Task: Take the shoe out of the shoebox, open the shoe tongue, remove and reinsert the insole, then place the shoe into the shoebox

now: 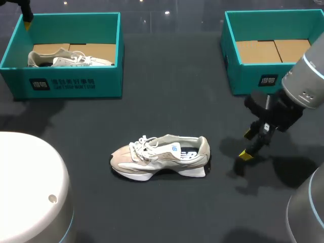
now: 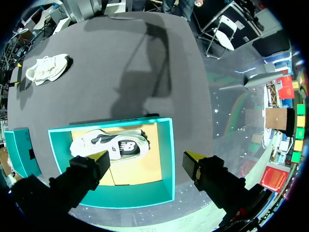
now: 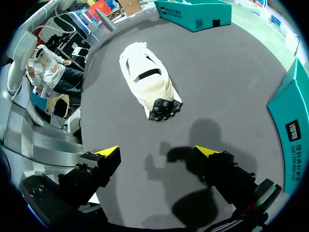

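A beige shoe (image 1: pixel 159 157) stands upright in the middle of the dark table, toe to the left; the right wrist view shows this beige shoe (image 3: pixel 149 84) ahead of the fingers, heel nearest. My right gripper (image 1: pixel 247 144) (image 3: pixel 159 152) hangs open well above the table to the shoe's right, holding nothing. A second shoe (image 1: pixel 68 58) (image 2: pixel 113 145) lies in the left teal shoebox (image 1: pixel 71 83) (image 2: pixel 166 159). My left gripper (image 2: pixel 147 157) is open above that box, empty; in the head view only part of it (image 1: pixel 26 15) shows at the box's far left corner.
A second teal shoebox (image 1: pixel 243 76) stands at the back right with only cardboard on its floor; its wall (image 3: pixel 289 116) is beside the right gripper. White rounded arm bases (image 1: pixel 30 192) fill the front corners.
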Action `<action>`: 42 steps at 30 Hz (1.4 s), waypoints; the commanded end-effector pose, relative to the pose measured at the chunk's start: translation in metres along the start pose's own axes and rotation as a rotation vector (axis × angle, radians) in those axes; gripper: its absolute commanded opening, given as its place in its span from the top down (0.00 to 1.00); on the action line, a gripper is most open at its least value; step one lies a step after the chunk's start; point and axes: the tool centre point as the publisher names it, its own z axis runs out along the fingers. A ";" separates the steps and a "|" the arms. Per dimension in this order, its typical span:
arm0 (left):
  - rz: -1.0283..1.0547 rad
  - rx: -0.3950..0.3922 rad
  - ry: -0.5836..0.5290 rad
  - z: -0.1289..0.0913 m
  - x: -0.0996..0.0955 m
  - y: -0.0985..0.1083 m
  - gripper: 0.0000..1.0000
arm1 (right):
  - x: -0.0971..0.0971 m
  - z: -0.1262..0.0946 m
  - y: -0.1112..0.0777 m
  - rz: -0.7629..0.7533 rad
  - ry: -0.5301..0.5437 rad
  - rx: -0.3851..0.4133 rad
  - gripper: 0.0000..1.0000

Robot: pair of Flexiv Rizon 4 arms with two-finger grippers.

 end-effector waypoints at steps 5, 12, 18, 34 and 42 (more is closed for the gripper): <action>0.001 -0.001 0.002 0.000 0.000 -0.001 0.00 | -0.004 0.006 -0.008 -0.473 0.169 -0.439 0.00; 0.001 -0.001 0.002 0.000 0.000 -0.001 0.00 | -0.004 0.006 -0.008 -0.473 0.169 -0.439 0.00; 0.001 -0.001 0.002 0.000 0.000 -0.001 0.00 | -0.034 0.024 -0.034 -0.406 0.147 -0.575 0.00; 0.001 -0.001 0.002 0.000 0.000 -0.001 0.00 | -0.040 0.036 -0.043 -0.407 0.107 -0.650 0.00; 0.001 -0.001 0.002 0.000 0.000 -0.001 0.00 | -0.043 0.046 -0.036 -0.386 0.085 -0.663 0.00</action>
